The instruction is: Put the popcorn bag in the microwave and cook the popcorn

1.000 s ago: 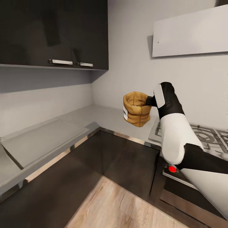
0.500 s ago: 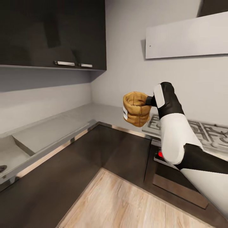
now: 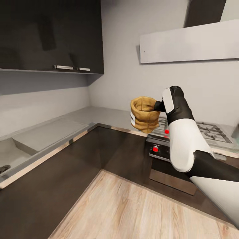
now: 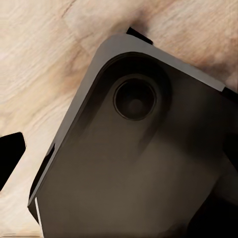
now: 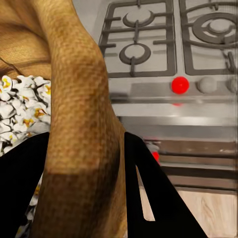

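Note:
The popcorn bag (image 3: 143,115), tan-orange with a rolled rim, hangs in the air in front of the hob. My right gripper (image 3: 156,106) is shut on its rim. In the right wrist view the bag's wall (image 5: 79,114) sits pinched between the black fingers (image 5: 153,193), and white popped kernels (image 5: 17,99) lie inside. The grey countertop (image 3: 99,114) runs along the left wall and round the corner behind the bag. My left gripper (image 4: 119,163) hangs over the wood floor with its fingertip (image 4: 9,158) far out at the side, open and empty. The microwave is out of view.
A steel gas hob (image 3: 212,131) with red knobs (image 3: 155,149) sits at the right over an oven (image 3: 172,177). A flat white hood (image 3: 189,43) hangs above it. Dark upper cabinets (image 3: 49,33) are at the left, with a sink (image 3: 10,156) below. Wood floor (image 3: 132,209) lies in front.
The whole view has swung right and drawn back, bringing more of the hob, the oven front and the floor into sight. The bag stays held in the right gripper at the same height.

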